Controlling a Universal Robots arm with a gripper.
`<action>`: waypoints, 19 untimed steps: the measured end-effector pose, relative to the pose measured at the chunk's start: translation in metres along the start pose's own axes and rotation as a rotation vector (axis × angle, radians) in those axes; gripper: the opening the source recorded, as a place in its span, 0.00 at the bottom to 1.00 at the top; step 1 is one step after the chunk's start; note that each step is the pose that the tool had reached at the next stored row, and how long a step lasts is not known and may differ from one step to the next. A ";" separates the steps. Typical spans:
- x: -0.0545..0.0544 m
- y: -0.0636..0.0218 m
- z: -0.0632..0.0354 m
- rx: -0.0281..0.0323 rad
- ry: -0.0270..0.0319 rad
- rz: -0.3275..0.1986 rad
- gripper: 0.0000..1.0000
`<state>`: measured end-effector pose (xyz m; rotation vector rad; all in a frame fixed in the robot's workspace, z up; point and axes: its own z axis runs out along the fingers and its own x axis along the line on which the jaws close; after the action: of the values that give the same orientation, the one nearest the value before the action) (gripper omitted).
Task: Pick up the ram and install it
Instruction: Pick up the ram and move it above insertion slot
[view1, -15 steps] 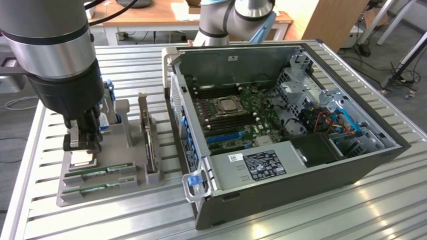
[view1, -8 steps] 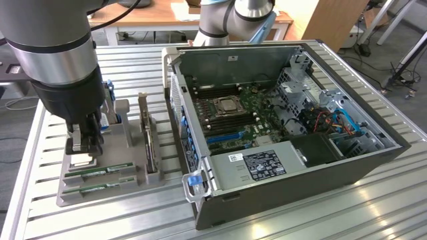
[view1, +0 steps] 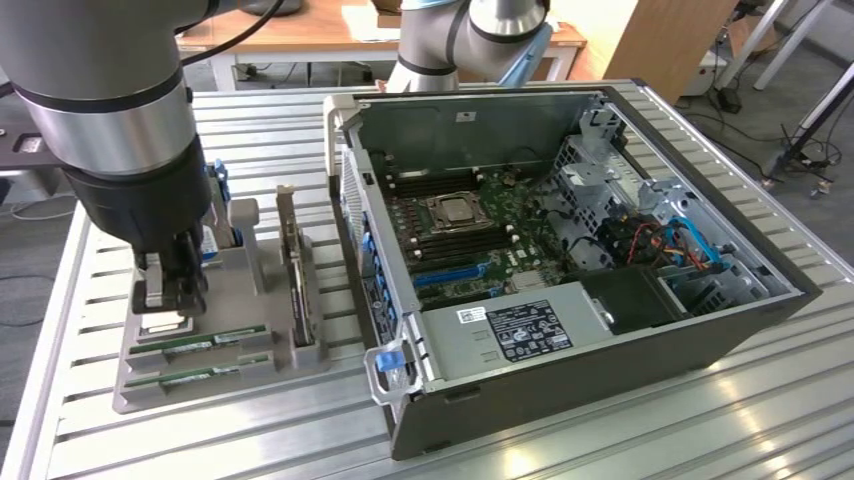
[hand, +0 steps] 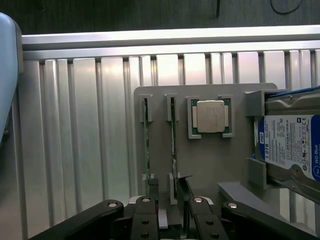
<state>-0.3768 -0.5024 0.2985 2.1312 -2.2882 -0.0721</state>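
A: Exterior view first: what is the arm doing?

B: It is hanging at the exterior view's left, the gripper (view1: 167, 300) pointing down over the grey tray (view1: 140, 388). The ram (view1: 207, 340) is lying in a slot there, just beside a second stick (view1: 200, 377).

A: How is the room around it looking?

B: The open computer case (view1: 601, 370) is standing just beside the tray on the exterior view's right, its motherboard (view1: 494, 230) lying exposed. A dark upright card (view1: 287, 270) is standing along the tray's case-side edge. Open table slats (view1: 240, 440) are stretching in front of the tray.

A: What is the wrist view adding?

B: The jaws are standing apart, gripping nothing. The ram (hand: 173, 135) is running edge-on into the gap between the fingers (hand: 151, 192); whether either is touching it, I cannot tell. The second stick (hand: 146, 140) is lying just outside one finger.

A: Anything else showing there?

B: A silver CPU (hand: 211, 116) is sitting just beside the ram, and a blue-labelled hard drive (hand: 292, 145) is standing beyond it. Past the tray, slats are running to the table's rail (hand: 170, 37).
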 end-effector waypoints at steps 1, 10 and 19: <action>0.001 -0.0001 0.0000 0.0001 -0.0001 0.000 0.30; 0.005 -0.0004 0.0025 0.0000 -0.0001 0.000 0.30; 0.006 -0.0011 0.0158 0.0001 -0.0002 0.000 0.30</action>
<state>-0.3768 -0.5077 0.2826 2.1313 -2.2883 -0.0722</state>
